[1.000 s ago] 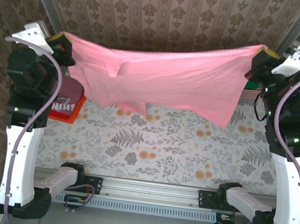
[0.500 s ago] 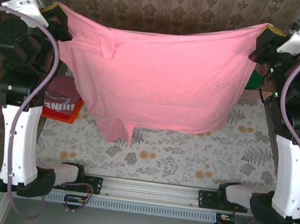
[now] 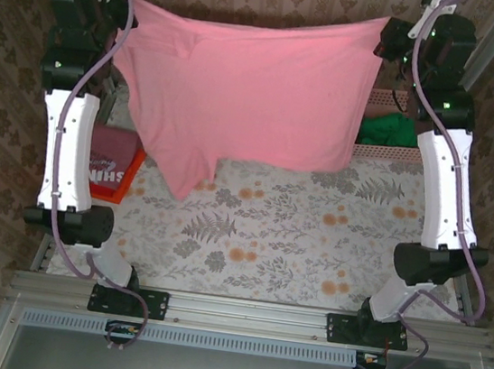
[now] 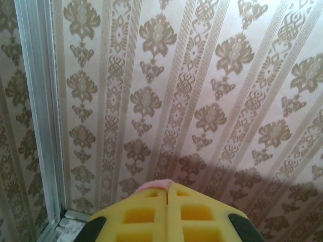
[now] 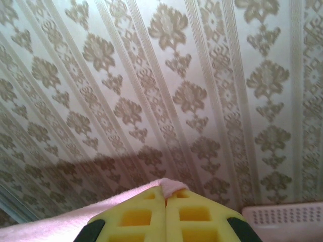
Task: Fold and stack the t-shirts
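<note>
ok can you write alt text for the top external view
A salmon-pink t-shirt hangs stretched in midair, its top corners pinched by the left fingers and right fingers, above a floral table. A red lettered t-shirt lies at left; a pink basket holding green cloth stands at right.

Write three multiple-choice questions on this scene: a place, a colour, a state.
1. The cloth in the basket is: A blue, B green, C yellow.
2. The red shirt lies: A in the basket, B on the table, left side, C on the floor.
3. The pink shirt is: A folded, B crumpled, C hanging spread.
Answers: 1 B, green shows inside the basket; 2 B, it rests at the table's left edge; 3 C, the left gripper and right gripper pinch its top corners.
</note>
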